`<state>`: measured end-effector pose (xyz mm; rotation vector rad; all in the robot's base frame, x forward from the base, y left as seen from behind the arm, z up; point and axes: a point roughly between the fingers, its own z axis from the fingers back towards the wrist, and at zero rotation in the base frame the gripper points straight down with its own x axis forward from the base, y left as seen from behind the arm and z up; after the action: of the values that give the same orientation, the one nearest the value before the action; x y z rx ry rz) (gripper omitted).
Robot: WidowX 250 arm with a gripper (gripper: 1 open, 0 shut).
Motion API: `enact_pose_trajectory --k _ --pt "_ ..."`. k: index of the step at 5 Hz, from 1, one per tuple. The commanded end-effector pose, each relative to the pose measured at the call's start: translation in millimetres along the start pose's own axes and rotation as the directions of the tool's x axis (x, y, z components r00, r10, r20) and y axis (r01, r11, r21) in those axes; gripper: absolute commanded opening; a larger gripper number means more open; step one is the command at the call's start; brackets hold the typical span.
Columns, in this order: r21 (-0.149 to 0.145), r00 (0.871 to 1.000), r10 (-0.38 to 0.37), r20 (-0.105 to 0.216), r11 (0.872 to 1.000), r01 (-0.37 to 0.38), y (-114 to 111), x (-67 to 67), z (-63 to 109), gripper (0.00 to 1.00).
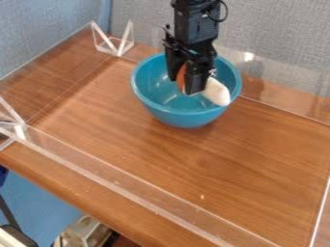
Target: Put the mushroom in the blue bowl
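Note:
The blue bowl (152, 99) stands on the wooden table at the back, right of centre. My gripper (192, 81) points straight down into the bowl, and its black fingers are shut on the mushroom (218, 92). The mushroom's orange cap shows between the fingers. Its cream stem sticks out to the right, at rim height, its tip overlapping the bowl's front-right rim. Whether the stem touches the bowl I cannot tell.
A low clear plastic wall (77, 159) runs round the wooden table (154, 164). Clear triangular brackets stand at the back left (111, 41) and at the left edge (11, 121). A blue-grey backdrop rises behind the bowl.

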<state>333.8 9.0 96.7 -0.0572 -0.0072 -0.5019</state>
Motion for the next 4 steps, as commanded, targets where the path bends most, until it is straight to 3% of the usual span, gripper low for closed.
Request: enact_pose_trajectory --k 1,4 --pt "0.031 0.999 -0.007 0.052 1.000 0.006 11 10.0 13.6 0.00" --pt "0.018 0.999 -0.016 0.043 1.000 0.016 23 17.7 7.8 0.00"
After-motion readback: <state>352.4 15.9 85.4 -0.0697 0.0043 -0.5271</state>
